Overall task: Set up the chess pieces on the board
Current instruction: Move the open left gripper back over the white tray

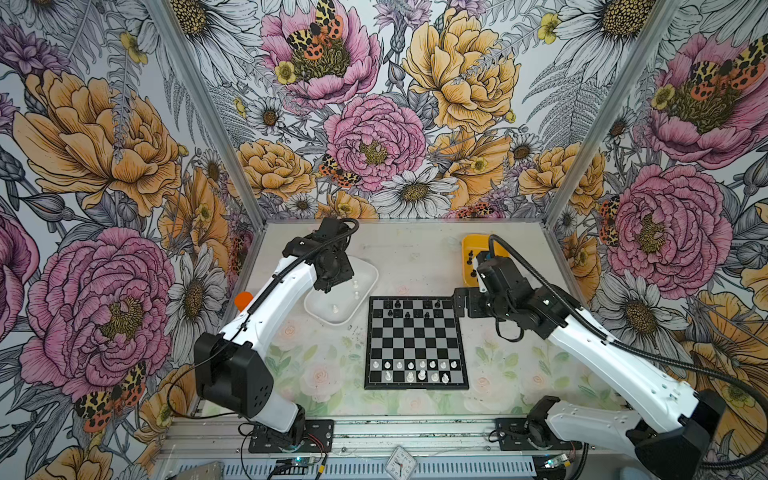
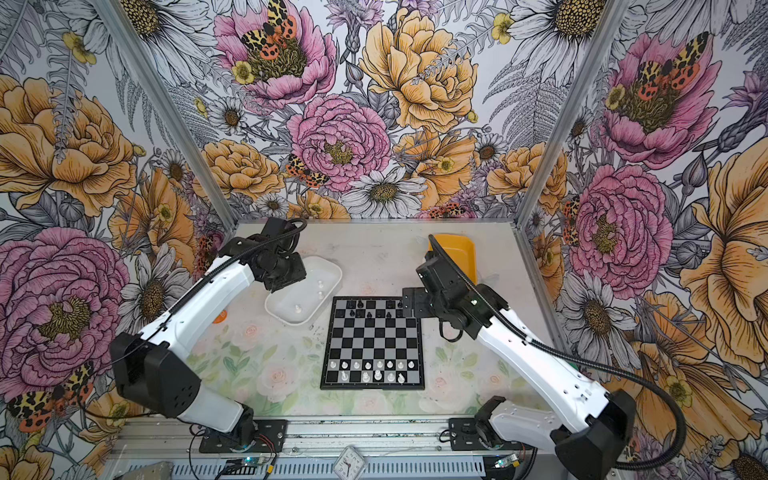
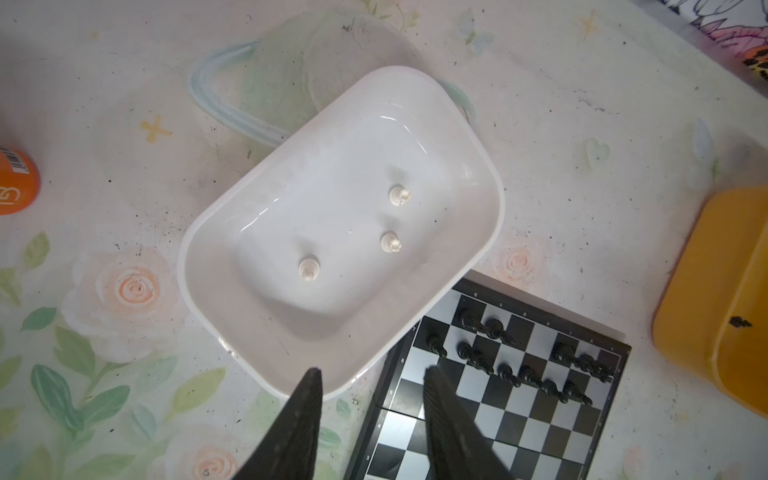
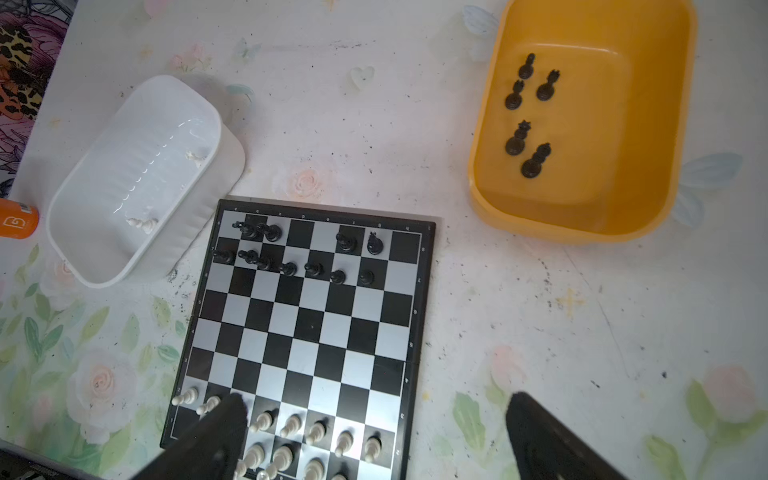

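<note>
White translucent chessmen (image 1: 422, 376) crowd the 2 near rows of the small black-and-silver checked board (image 1: 415, 336); glossy black chessmen (image 1: 407, 314) stand on its 2 far rows. Beyond, the left gripper (image 3: 374, 415) hovers over the white oblong plastic tub (image 3: 216, 232), claw part-spread, empty, above 3 white pieces (image 3: 390, 242). The right gripper (image 4: 376, 399), spread wide, empty, hangs near the yellow plastic tub (image 4: 648, 124) holding 5 black pieces (image 4: 515, 141). Likely step: fetching a white piece; next, lower and pinch 1.

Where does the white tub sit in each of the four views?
Top view: white tub left of centre, beside the board's far left corner.
Top view: same spot.
Left wrist: fills the middle of the picture.
Right wrist: across the board's far end from the yellow tub, at.
Shared landmark: the board corner holding black pieces, beside the tub everywhere.
</note>
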Action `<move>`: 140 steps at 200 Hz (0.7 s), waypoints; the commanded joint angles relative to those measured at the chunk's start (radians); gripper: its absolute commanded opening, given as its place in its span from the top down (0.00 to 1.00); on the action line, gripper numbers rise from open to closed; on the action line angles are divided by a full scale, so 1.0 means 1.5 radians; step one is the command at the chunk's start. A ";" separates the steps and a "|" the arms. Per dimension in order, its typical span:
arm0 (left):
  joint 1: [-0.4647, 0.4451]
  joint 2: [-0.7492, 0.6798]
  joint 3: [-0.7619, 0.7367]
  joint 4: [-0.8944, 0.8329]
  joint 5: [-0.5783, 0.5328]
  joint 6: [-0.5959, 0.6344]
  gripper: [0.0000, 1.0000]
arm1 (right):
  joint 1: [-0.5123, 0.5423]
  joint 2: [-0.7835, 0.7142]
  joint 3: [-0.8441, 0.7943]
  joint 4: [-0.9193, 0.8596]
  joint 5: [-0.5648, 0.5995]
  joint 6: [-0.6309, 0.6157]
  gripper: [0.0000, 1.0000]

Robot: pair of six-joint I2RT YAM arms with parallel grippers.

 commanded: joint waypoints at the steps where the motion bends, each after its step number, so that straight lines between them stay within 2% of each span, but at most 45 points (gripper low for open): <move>1: 0.033 0.061 0.031 0.043 0.055 0.069 0.58 | 0.004 0.074 0.061 0.078 -0.018 -0.024 0.00; 55: 0.046 0.198 0.121 0.063 0.077 0.110 0.59 | 0.002 0.192 0.171 0.089 -0.024 -0.041 0.00; 140: 0.027 0.303 0.160 0.070 0.083 0.124 0.59 | -0.028 0.241 0.202 0.089 -0.049 -0.052 0.00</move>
